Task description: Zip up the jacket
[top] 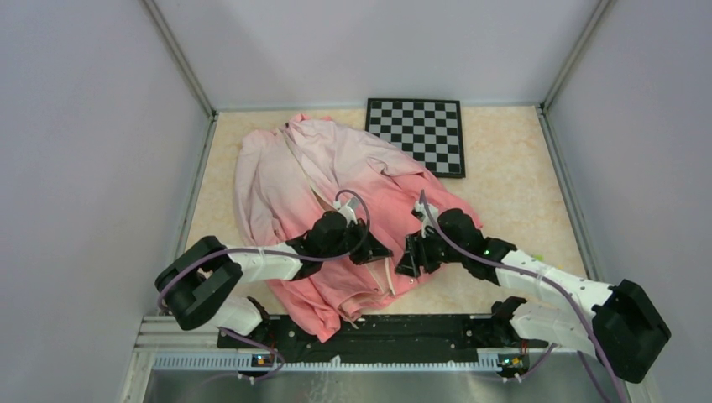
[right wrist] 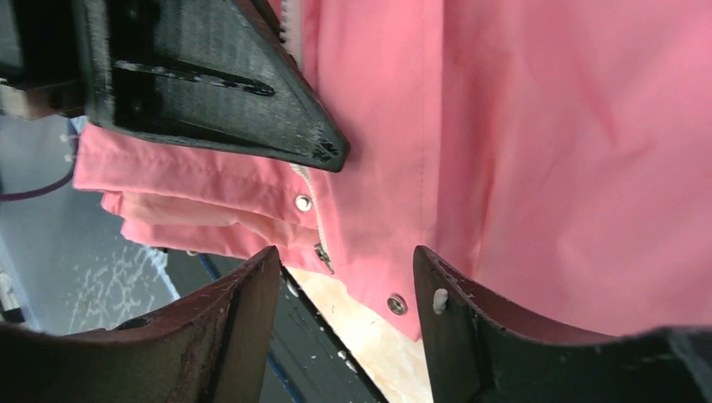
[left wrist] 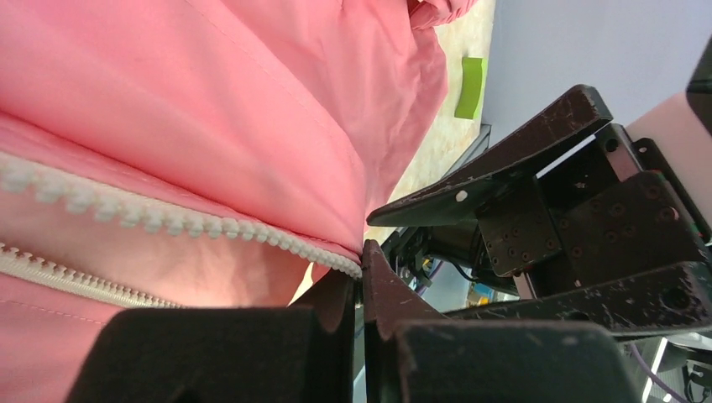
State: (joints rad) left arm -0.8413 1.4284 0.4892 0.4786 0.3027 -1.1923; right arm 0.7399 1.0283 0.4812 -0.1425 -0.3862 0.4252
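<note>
The jacket (top: pixel 336 193) lies spread on the table, pale pink at the far collar and coral at the near hem, with its front open. My left gripper (top: pixel 378 250) is at the lower front opening. In the left wrist view it (left wrist: pixel 363 252) is shut, pinching the end of the white zipper teeth (left wrist: pixel 168 218) at its fingertips. My right gripper (top: pixel 410 256) is just to the right, facing the left one. In the right wrist view it (right wrist: pixel 344 256) is open over the hem corner, with the metal zipper slider (right wrist: pixel 321 252) and a snap (right wrist: pixel 396 303) between its fingers.
A black-and-white checkerboard (top: pixel 420 134) lies at the back right, partly touched by the jacket. The black rail (top: pixel 403 327) of the arm bases runs along the near table edge under the hem. Grey walls enclose the table on three sides.
</note>
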